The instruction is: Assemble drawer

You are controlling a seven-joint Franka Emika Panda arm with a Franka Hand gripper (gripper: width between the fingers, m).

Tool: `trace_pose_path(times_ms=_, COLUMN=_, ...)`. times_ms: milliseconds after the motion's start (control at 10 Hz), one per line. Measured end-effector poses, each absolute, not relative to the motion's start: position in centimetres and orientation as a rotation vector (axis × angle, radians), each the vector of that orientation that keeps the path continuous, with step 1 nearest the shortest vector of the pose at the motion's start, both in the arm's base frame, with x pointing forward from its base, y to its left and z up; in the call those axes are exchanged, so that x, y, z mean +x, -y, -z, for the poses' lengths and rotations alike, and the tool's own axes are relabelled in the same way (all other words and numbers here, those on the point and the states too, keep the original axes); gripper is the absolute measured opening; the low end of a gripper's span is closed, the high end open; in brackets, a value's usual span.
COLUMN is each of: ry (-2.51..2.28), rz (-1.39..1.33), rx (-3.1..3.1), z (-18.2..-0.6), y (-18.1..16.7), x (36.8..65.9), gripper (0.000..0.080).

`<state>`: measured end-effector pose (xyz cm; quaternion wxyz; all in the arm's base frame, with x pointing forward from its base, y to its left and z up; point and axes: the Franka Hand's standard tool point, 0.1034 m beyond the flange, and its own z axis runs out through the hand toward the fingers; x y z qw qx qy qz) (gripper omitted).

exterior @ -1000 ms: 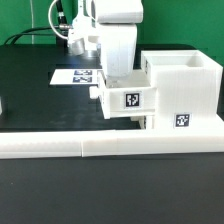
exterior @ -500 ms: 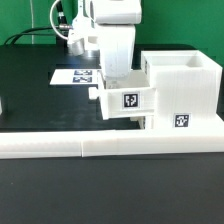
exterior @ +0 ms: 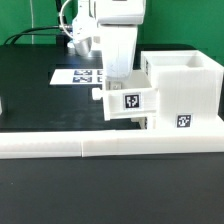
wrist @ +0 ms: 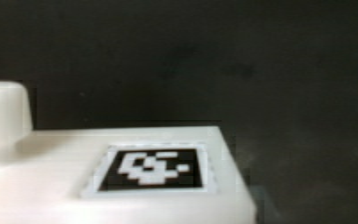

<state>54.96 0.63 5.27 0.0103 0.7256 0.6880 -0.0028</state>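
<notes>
Beside the housing [exterior: 185, 95], a tray [exterior: 128, 102] juts toward bare table [exterior: 30, 95]; tool state hidden.

A black table [exterior: 40, 100] fills most of the scene. A long, low white border wall [exterior: 60, 147] runs across its middle, with a seam partway along. Farther back, a flat white marker board [exterior: 72, 75] printed with black square tags lies on the tabletop. A green background [exterior: 30, 18] rises behind, crossed by a dark cable [exterior: 22, 37].
</notes>
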Motion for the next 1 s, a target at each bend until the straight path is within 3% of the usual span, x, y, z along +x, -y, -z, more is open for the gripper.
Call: trace_pose_path(times_ms=1000, ry=-2.259, rz=0.02, rx=2.099, z=-5.43, y=-0.27, x=55.42, gripper=0.0042)
